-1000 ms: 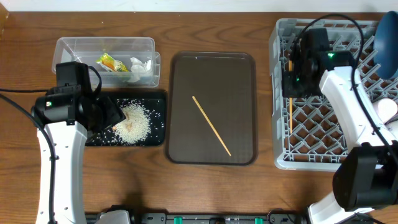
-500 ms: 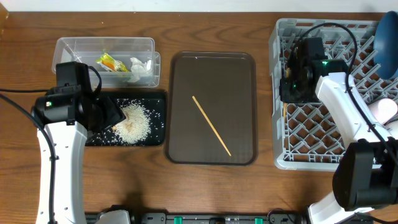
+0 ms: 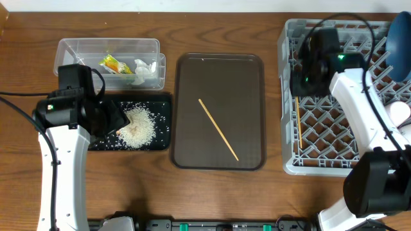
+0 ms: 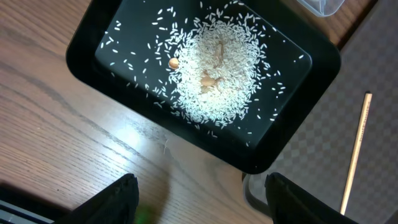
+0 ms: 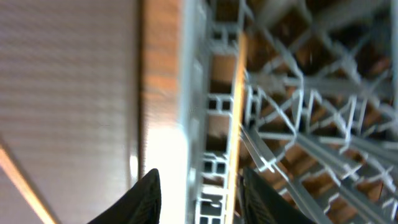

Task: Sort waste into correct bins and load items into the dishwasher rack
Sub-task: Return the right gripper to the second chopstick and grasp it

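Observation:
A clear tub (image 3: 77,46) at the back left holds the snack wrapper (image 3: 112,64) and white tissue (image 3: 144,68). The black tray (image 3: 164,112) holds a pile of rice (image 3: 136,128), which also shows in the left wrist view (image 4: 217,68). My left gripper (image 4: 199,205) is open and empty over the black tray. One chopstick (image 3: 218,129) lies on the brown tray. Another chopstick (image 3: 298,125) lies inside the grey rack (image 3: 289,163) along its left wall. My right gripper (image 5: 202,199) is open above that chopstick (image 5: 237,112), and is also seen from overhead (image 3: 300,88).
The brown serving tray (image 3: 244,77) sits in the middle of the table. A dark blue plate (image 3: 399,38) stands in the rack's back right corner and a white cup (image 3: 401,112) lies at its right side. The left arm (image 3: 64,141) rises from the front left.
The right gripper dipped at the rack's left wall, then lifted back. The chopstick it carried now lies in the rack, further toward the front. The left arm has not moved.

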You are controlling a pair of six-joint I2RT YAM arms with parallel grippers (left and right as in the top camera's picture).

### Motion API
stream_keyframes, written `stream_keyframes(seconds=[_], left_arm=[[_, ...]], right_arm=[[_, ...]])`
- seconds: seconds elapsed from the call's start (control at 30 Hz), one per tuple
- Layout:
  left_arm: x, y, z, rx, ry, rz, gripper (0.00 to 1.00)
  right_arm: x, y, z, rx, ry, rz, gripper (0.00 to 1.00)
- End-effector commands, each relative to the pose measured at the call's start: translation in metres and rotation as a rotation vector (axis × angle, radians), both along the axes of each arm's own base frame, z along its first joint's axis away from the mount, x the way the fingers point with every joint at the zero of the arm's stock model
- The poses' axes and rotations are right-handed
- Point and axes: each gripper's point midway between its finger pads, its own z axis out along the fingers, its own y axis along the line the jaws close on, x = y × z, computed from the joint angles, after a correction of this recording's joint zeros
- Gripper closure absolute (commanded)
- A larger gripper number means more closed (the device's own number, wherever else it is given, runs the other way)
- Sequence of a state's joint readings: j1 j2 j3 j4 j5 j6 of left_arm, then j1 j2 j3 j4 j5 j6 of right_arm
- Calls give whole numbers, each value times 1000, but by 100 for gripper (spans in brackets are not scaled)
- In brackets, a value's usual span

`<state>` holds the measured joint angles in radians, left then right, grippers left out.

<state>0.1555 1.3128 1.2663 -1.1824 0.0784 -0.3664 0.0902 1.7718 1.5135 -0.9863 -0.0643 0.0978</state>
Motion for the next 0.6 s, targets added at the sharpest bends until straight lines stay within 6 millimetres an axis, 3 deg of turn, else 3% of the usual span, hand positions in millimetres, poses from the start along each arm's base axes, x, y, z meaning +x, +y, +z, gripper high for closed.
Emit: stream_keyframes(seconds=[0.0,0.1,0.23,0.43,0.57], left_arm=[[-2,2,-1,5,9,10,32],[-2,2,-1,6,8,10,32],[-1,2,-1,6,6,11,32],[-2,2,-1,6,7,10,32],[-2,2,-1,6,8,11,32]], right_arm=[[12,25,40,101,-98,76,59],[12,53,49,144,-122,154,57],[-3,93,37,124,-95,308,52],[-38,153,-5,99,-6,489,48],[-59,182,-40,76,67,547,47]])
